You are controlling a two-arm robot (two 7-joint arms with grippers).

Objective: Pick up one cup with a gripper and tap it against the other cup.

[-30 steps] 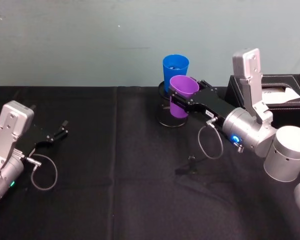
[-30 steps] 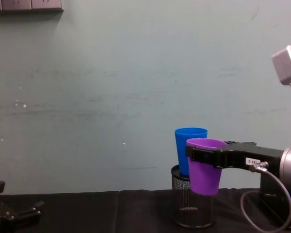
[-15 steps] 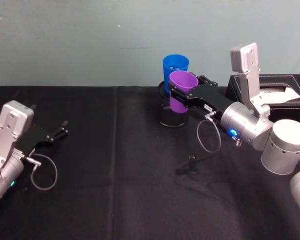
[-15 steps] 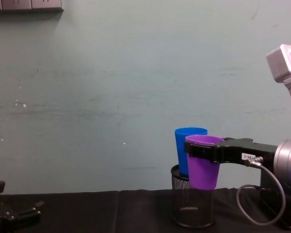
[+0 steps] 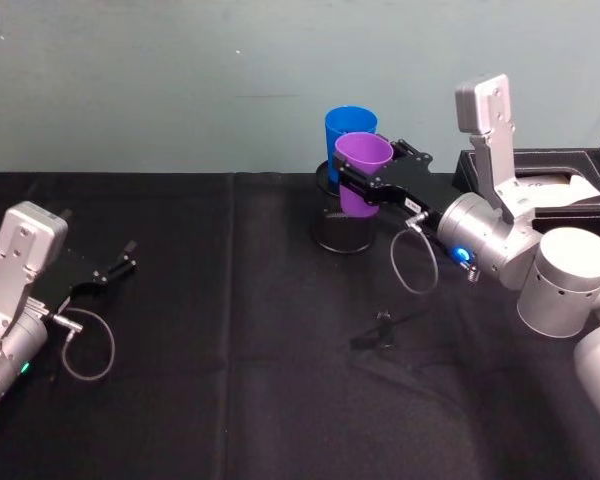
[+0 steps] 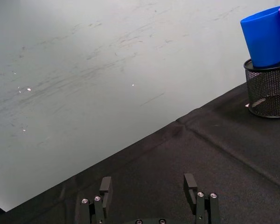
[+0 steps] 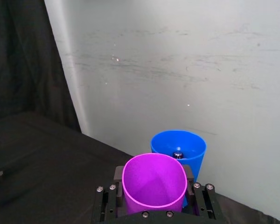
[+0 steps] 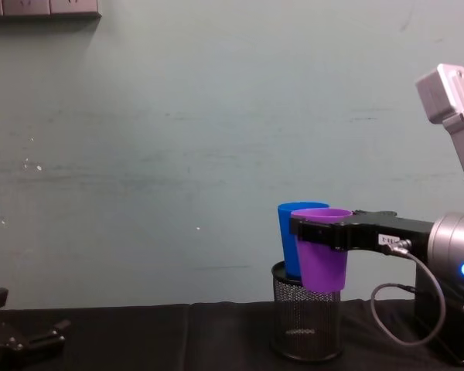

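The right gripper (image 8: 308, 230) holds the purple cup (image 5: 364, 158) in the air. Its two black fingers (image 7: 199, 201) are closed on opposite sides of the cup just below the wide rim, so the cup sits upright between them and its lower part hangs free under them. I think this high grip is chosen because the cup gets narrower downward: the rim cannot slip through the fingers, and the bare wall below is free for the tap.

The blue cup (image 8: 287, 247) is just beyond the fingertips, standing upright on an upturned black mesh pen holder (image 8: 303, 328) on the tabletop (image 5: 230, 350). The holder raises it, and this seems to be why the purple cup is carried well above the tabletop, with both rims at nearly the same height. In the chest view the two cups overlap, and I cannot tell whether they touch or there is a thin gap. By my judgement the task is at the tap itself, and a short, gentle push forward from the fingertips is needed, so that the blue cup does not tip off the holder.

The left gripper (image 5: 123, 258) rests low on the tabletop, well apart from both cups, its fingers spread and empty
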